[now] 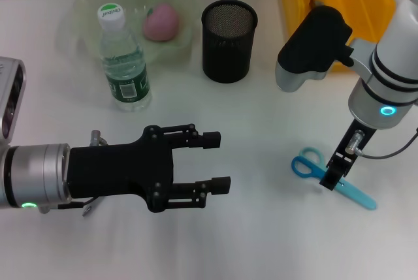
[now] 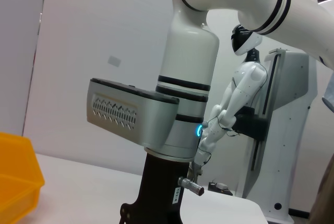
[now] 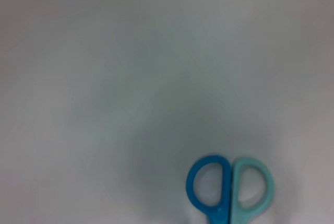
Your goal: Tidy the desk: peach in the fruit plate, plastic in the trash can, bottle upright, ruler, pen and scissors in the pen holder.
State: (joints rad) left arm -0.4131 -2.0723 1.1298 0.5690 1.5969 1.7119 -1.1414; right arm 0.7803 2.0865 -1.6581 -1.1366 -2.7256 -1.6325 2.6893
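One item was in play for you at this moment: the scissors (image 1: pixel 330 177), lying flat on the white desk (image 1: pixel 261 130) on the robot's right side, well apart from the black mesh pen holder (image 1: pixel 228 40) farther back near the middle. The two finger loops, one blue and one teal, pointed toward the centre of the desk, and the teal blade end ran out toward the near right edge. Your right end effector (image 1: pixel 335 179) stood straight down over the scissors, at the neck just behind the loops. From the head view I could not tell whether its fingers were apart or already pinched on the scissors, and the right wrist view showed only the loops (image 3: pixel 229 188) against bare desk.

You should have expected the scissors to be light, stiff and thin, with smooth plastic handles lying almost flush on the desk, so the fingers would have had little to bite on. The neck where handles meet blades looked like the best hold: narrow, rigid and close to the balance point. A grip out on one loop would likely have let them swing or open.

Your left end effector (image 1: pixel 218 160) hung high over the near left of the desk with its fingers clearly apart and nothing between them. The peach (image 1: pixel 160 21) already sat in the fruit plate (image 1: pixel 85 6), and the bottle (image 1: pixel 123 61) stood upright beside it.
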